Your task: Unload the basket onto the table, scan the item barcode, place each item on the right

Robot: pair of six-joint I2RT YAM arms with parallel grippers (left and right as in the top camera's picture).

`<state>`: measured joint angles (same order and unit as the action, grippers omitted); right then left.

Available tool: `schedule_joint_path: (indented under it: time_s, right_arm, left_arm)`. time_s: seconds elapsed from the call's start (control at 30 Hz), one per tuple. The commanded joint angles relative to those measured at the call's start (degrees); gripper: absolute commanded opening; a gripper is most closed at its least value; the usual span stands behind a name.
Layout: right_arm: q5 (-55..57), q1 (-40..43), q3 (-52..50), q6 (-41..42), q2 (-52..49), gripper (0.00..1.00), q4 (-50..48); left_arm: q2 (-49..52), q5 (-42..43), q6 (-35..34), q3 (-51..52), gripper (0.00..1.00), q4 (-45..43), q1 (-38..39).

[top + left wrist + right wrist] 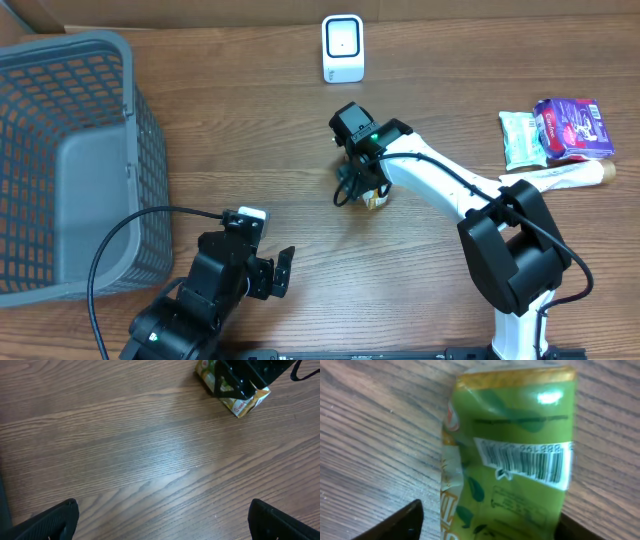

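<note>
Wood table (370, 435); green packet (520, 425), white barcode label (530, 462), digits blurred.

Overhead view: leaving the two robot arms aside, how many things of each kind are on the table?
Baskets: 1, the grey basket
Scanners: 1, the white scanner
Packets: 4, the green packet under the right arm, plus the purple packet, white-green packet and cream packet at the right edge
Total: 6
</note>
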<state>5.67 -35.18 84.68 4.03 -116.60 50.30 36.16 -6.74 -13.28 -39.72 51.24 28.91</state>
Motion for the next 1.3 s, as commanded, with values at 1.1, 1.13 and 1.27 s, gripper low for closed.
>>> schedule_joint_path:
  time_s: [1.1,1.13,1.27]
  right_arm:
    - [3.37,0.26,-4.79,0.31,-1.29,0.45,-2.23]
    - [3.34,0.26,-4.72,0.31,-1.29,0.41,-2.21]
    - [3.30,0.31,-3.06,0.50,-1.29,0.14,-0.46]
  left_arm:
    - [0.11,-0.74,0.87,0.20,1.00,-0.07,0.46]
    - [0.11,-0.74,0.87,0.20,0.99,-0.07,0.46]
    - [0.11,-0.74,0.87,0.20,1.00,-0.07,0.46]
